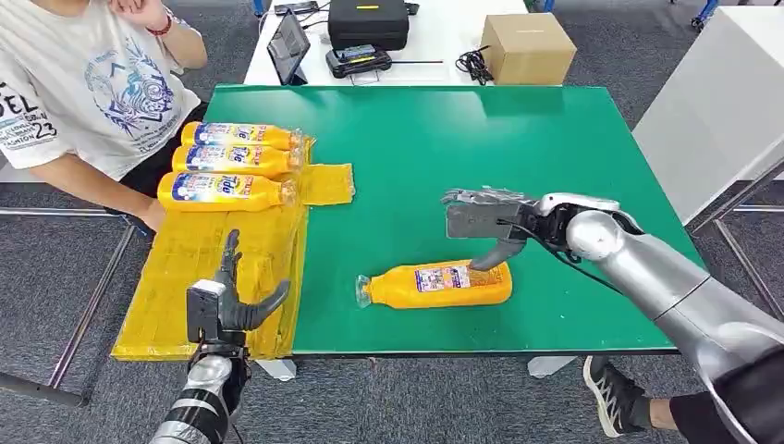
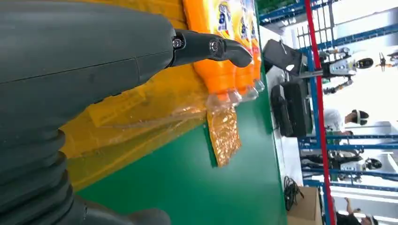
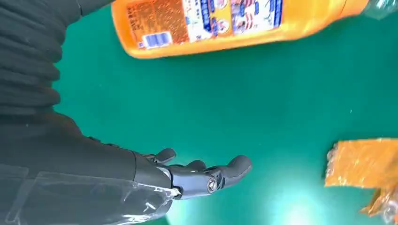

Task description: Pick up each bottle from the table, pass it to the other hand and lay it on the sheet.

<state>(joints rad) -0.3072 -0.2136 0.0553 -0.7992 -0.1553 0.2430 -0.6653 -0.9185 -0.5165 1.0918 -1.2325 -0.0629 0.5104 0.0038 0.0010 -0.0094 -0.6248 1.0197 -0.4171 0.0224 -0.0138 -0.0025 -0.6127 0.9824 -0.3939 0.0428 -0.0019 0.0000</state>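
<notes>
Three bottles (image 1: 236,162) are laid side by side on the yellow sheet (image 1: 189,268) at about 10 o'clock of the green surface (image 1: 481,148), caps toward the surface's middle. The neat row is judged to be finished placements, with the nearer part of the sheet left bare for more.

One orange bottle (image 1: 436,285) is lying on its side on the green surface at about 6 o'clock, cap toward 9 o'clock, base toward 3 o'clock. It is apart from the sheet and held by nothing. This is judged to be the last bottle to be picked up.

The right hand (image 1: 485,220) is seen over the surface just at 1 o'clock of that bottle. Its fingers (image 3: 220,173) are spread and extended, nothing between them; the hand is empty. The thumb is angled down toward the bottle's base end; whether contact is made cannot be told from the head view, and the right wrist view shows green surface between fingers and bottle. The pose is judged to be an approach for a grasp.

The left hand (image 1: 226,301) is raised above the near edge of the sheet at about 7 o'clock, fingers apart and upright, holding nothing. It is judged to be waiting to receive the handover.

A person's arm (image 1: 92,180) is resting beside the sheet at 9 o'clock.
</notes>
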